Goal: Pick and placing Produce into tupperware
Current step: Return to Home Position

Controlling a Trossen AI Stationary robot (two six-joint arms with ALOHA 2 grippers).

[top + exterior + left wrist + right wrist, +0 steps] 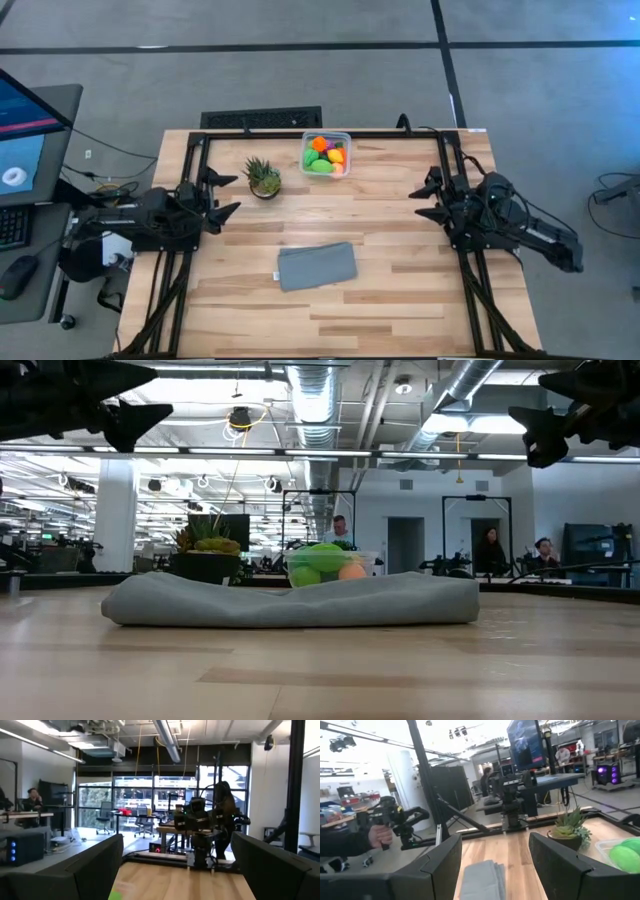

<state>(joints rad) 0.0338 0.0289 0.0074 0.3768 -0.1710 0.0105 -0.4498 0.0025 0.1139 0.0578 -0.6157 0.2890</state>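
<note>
The clear tupperware (326, 154) stands near the table's far edge, holding green, orange, yellow and pink produce (322, 155); the low view shows the tupperware (330, 567) behind the cloth, and the right wrist view catches its corner with green produce (625, 856). My left gripper (228, 194) hovers open above the table's left side, apart from everything. My right gripper (423, 199) hovers open above the right side, also touching nothing. Both grippers are raised high in the low view.
A spiky green potted plant (263, 178) stands left of the tupperware. A flat grey cloth (317, 266) lies at the table's middle, toward the near edge. A dark frame runs along the table's far edge and sides. A person's hand (380, 836) holds a device beyond the table.
</note>
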